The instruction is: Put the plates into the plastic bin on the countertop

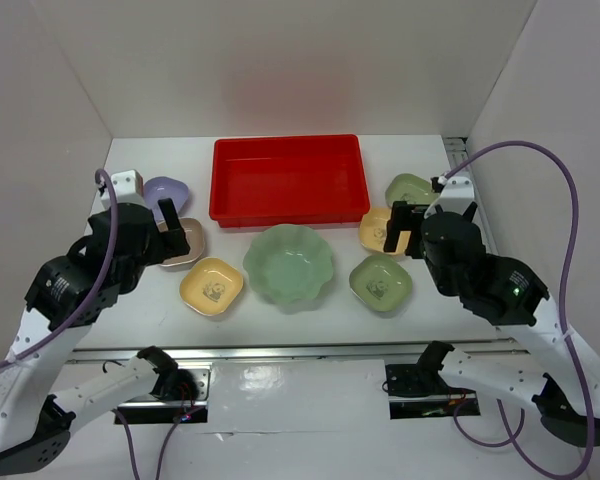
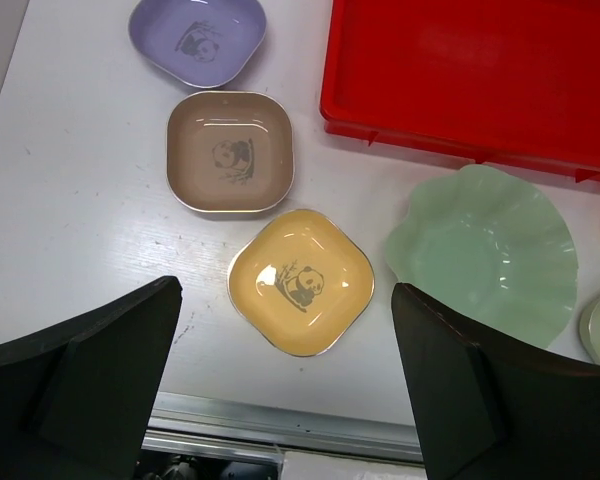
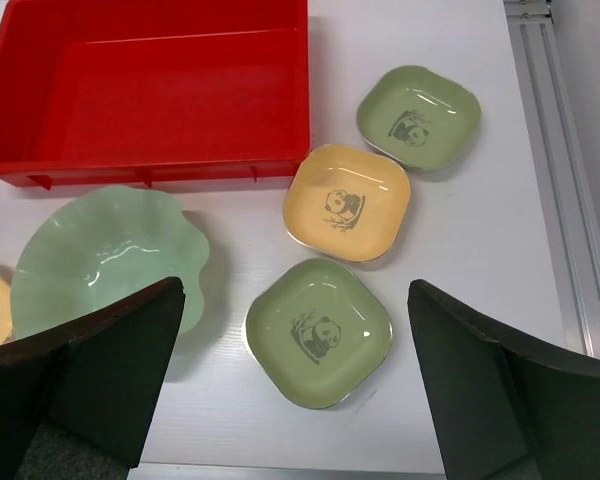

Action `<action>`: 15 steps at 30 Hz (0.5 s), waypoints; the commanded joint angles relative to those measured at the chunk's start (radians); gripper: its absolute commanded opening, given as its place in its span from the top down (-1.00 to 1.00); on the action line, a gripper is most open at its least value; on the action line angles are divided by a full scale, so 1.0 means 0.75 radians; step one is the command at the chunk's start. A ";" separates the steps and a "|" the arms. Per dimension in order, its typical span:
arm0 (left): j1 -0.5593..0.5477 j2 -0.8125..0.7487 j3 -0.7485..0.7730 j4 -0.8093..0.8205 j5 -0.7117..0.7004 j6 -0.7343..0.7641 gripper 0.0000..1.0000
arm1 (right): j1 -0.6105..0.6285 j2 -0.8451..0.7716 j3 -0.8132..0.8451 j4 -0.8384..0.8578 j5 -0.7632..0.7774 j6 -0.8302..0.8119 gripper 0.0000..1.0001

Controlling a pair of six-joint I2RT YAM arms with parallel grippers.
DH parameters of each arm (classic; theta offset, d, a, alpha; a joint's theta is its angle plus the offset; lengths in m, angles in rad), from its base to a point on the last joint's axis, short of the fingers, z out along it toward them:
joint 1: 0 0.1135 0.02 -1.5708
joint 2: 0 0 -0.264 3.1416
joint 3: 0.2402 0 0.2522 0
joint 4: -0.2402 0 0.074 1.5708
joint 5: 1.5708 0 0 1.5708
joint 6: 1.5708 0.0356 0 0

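- Left claw [image 2: 285, 300] hangs with its two fingers spread wide and nothing between them, above the left side of the counter [image 1: 310, 322].
- Right claw [image 3: 298, 290] is also spread wide and holds nothing, above the right side of the counter.
- The red bin [image 1: 290, 180] sits at the middle of the far edge, with no dish in it.
- The big pale green dish [image 1: 289, 264] lies at the middle of the counter, just in front of the bin's near wall.
- Toward the left edge, three small dishes run in a slanted line: the lavender dish [image 2: 198, 38] nearest the far left corner, then the tan dish [image 2: 230, 152], then the left yellow dish [image 2: 300, 282] closest to the near edge, beside the big dish.
- Toward the right edge lie three more: the far green dish [image 3: 419, 116] beside the bin's right end, the right yellow dish [image 3: 347, 201] just in front of it, and the near green dish [image 3: 318, 332] closest to the near edge.
- All seven dishes lie flat on the counter, open side up.
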 commanded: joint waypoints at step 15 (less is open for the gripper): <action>0.001 -0.028 -0.327 0.210 0.096 -0.040 -1.00 | -0.003 0.359 -0.484 0.645 -0.527 -0.048 -1.00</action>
